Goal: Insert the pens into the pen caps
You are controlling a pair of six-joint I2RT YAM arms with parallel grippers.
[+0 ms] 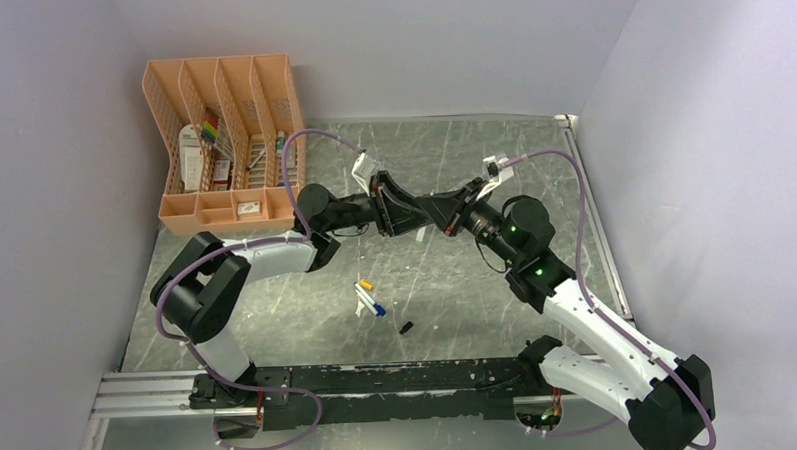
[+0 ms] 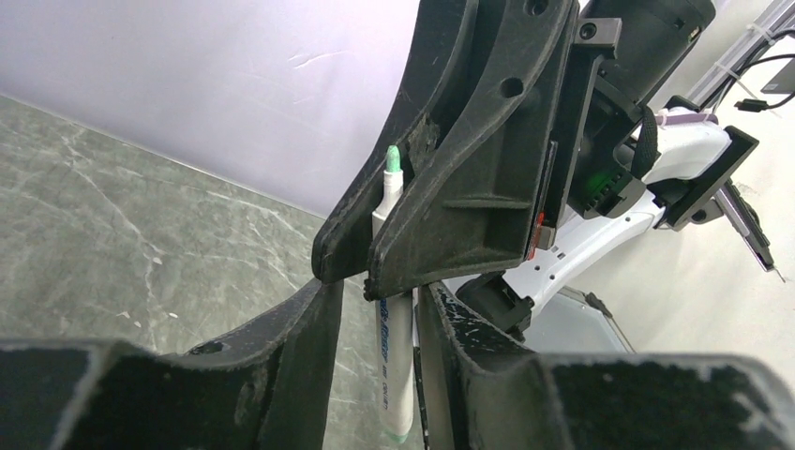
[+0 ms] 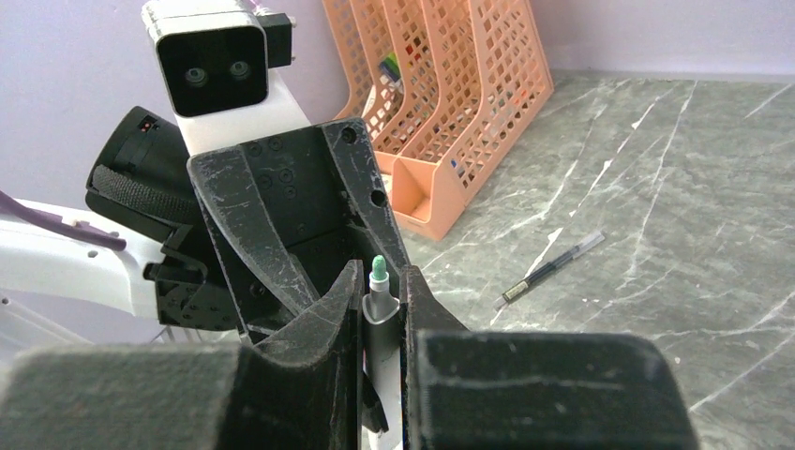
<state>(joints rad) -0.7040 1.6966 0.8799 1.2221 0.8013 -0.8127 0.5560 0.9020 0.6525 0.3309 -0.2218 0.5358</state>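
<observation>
Both grippers meet in mid-air above the table's middle. My right gripper is shut on a white-barrelled pen whose green tip pokes out past its fingers. The same pen hangs between the jaws of my left gripper, which stand open, with a gap on the pen's left side. On the table lie a yellow-orange cap, a white pen with a blue end and a black cap. A dark-barrelled pen lies on the table in the right wrist view.
An orange mesh file organizer with small items stands at the back left. Purple cables loop over both arms. Walls enclose the marble table at back and sides. A metal rail carries the arm bases.
</observation>
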